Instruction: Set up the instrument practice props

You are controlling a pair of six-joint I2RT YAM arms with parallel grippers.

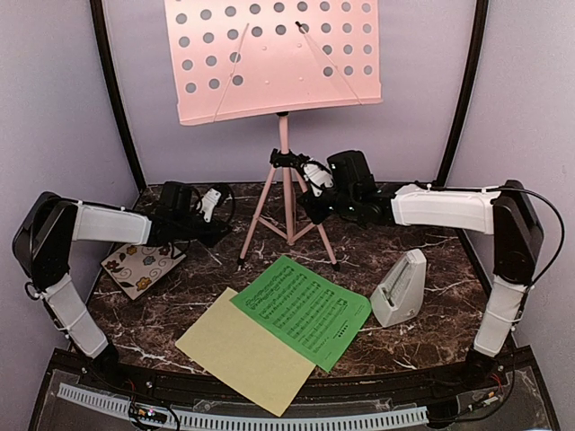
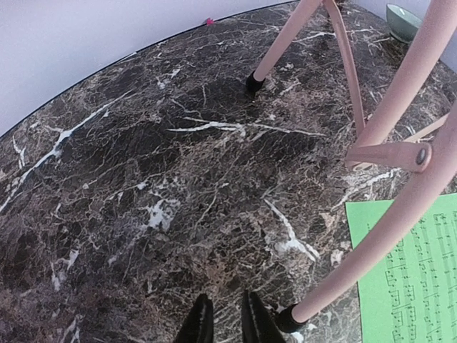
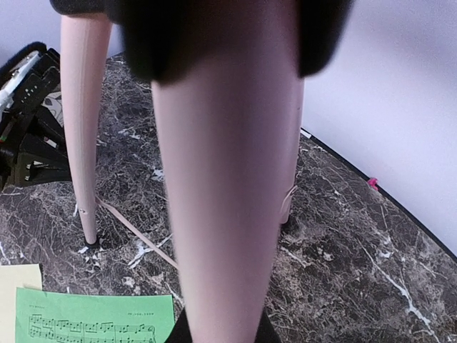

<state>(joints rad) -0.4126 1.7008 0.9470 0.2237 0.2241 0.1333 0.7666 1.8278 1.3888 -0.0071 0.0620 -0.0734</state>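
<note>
**Figure.** Top view with both wrist views; clock positions are read on the top view.

The music stand (image 1: 284, 63) stands at 12 o'clock on the marble desk (image 1: 422, 251), with its tripod spread and its perforated pink panel facing the arms. The right claw (image 1: 310, 193) pinches the stand's right-hand leg high up. In its wrist view the pink tube fills the space between the fingers. The left claw (image 2: 227, 323) is nearly pressed together and empty, low over the desk just beside the left-hand foot (image 2: 288, 319) and apart from it.

The green music sheet (image 1: 301, 310) lies flat at 6 o'clock, overlapping the pale yellow music sheet (image 1: 241, 352) at 7 o'clock. Neither is on the stand. The metronome (image 1: 401, 287) stands upright at 4 o'clock.

**Hazards (judged).** The stand looks top-heavy, so a sideways pull on one leg could lift a foot and tip it. A sweep of the left claw could knock the nearby foot. The flat sheets offer little edge to pinch, and lifting the green one may drag the yellow one along.

**Surroundings.** A floral tile (image 1: 142, 265) lies at 9 o'clock beside the left arm. The metronome shows beyond the tripod in the left wrist view. The tripod legs stand between the two claws, and the metronome sits near the right arm's path down to the sheets.
</note>
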